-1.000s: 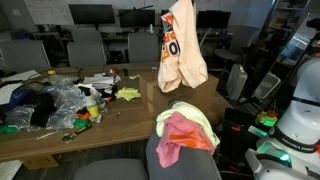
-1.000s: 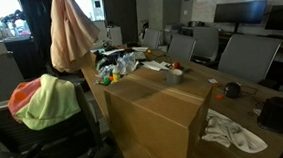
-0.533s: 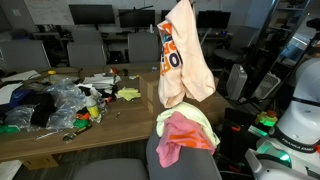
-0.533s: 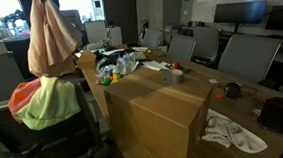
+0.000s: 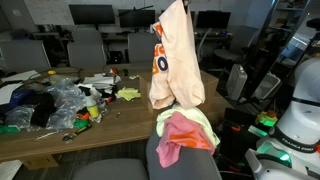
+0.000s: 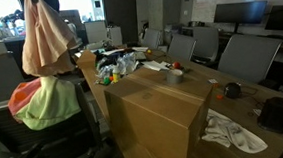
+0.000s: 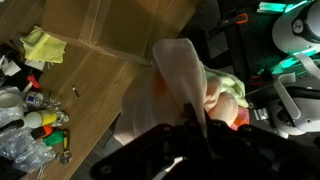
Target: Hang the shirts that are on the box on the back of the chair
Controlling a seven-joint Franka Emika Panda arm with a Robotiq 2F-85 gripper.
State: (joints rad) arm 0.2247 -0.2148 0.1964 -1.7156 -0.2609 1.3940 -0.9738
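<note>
The gripper, fingers pinching the top of a cream shirt with orange print, holds it dangling just above the chair back, where 2 others, a pink shirt and a yellow-green shirt, lie draped.

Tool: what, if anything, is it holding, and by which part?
The cream shirt with an orange print, gripped at its bunched upper end; the rest hangs free.

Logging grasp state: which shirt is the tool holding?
The cream shirt with the orange print, hanging from the tool above the chair. The yellow-green shirt and pink shirt lie draped on the chair back instead.
</note>
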